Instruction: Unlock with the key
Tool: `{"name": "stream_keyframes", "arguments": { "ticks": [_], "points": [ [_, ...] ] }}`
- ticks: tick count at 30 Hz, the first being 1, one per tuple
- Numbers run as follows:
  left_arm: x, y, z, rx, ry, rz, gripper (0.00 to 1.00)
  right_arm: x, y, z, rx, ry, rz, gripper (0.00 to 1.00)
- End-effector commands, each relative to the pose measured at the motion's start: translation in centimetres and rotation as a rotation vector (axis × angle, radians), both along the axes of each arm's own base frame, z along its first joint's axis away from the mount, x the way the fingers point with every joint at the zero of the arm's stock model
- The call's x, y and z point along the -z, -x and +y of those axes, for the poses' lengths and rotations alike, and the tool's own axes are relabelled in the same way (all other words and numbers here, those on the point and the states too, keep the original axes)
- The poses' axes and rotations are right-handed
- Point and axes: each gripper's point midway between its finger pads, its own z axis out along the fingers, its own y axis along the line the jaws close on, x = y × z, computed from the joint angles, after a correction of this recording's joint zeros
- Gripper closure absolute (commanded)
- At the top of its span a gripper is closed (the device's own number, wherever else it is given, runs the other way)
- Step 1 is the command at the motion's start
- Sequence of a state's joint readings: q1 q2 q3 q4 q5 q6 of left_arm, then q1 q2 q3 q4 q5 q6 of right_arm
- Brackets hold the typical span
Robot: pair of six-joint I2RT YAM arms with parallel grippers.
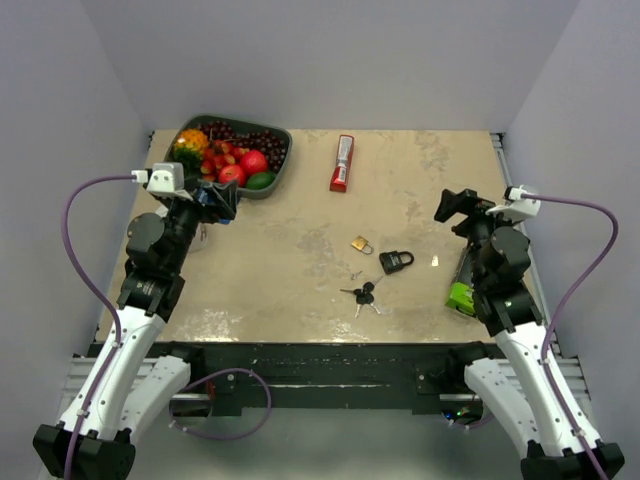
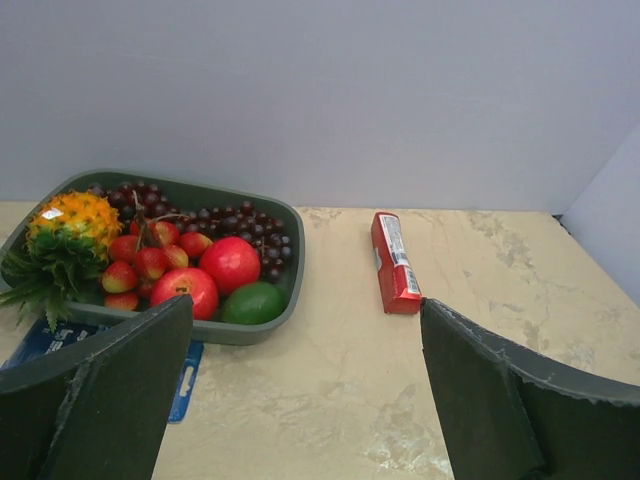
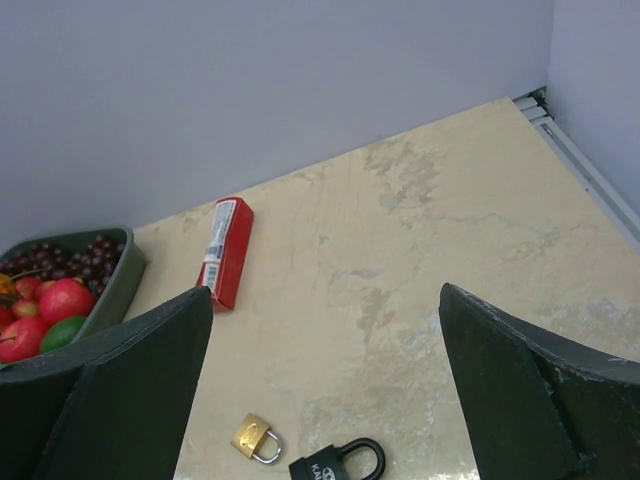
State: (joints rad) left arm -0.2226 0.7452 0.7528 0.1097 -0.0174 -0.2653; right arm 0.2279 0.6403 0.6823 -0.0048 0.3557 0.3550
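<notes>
The bunch of keys (image 1: 363,296), black heads and silver blades on a ring, lies on the table near the front middle. Just beyond it lie a black padlock (image 1: 396,261) and a small brass padlock (image 1: 361,244); both also show in the right wrist view, the black one (image 3: 335,463) and the brass one (image 3: 254,439). My left gripper (image 1: 222,200) is open and empty by the fruit tray, far left of the keys. My right gripper (image 1: 457,207) is open and empty, raised to the right of the padlocks. The keys are out of both wrist views.
A grey tray (image 1: 279,166) of fruit stands at the back left. A red box (image 1: 342,163) lies at the back middle. A blue card (image 2: 186,375) lies beside the tray. A green object (image 1: 461,295) lies by the right arm. Walls enclose three sides.
</notes>
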Motion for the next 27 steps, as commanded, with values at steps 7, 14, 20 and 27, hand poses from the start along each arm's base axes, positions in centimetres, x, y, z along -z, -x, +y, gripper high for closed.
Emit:
{"name": "stream_keyframes", "arguments": {
  "ticks": [7,14,20,27],
  "points": [
    [-2.5,0.2,1.4,-0.064,-0.009,-0.075,0.01,-1.0,-1.2,2.5,-0.144,0.078,0.014,0.01],
    [-1.2,0.1,0.8,-0.031,-0.032,-0.068,0.02,-0.4,-1.8,5.3,-0.286,0.094,0.055,0.10],
    [0.0,-0.3,-2.6,0.112,-0.075,-0.051,0.08,-0.1,-1.6,7.7,-0.353,0.095,0.068,0.12],
    [1.6,0.3,-5.9,0.189,-0.158,-0.012,0.08,3.2,-1.4,12.6,-0.451,0.145,0.227,0.17]
  ]
}}
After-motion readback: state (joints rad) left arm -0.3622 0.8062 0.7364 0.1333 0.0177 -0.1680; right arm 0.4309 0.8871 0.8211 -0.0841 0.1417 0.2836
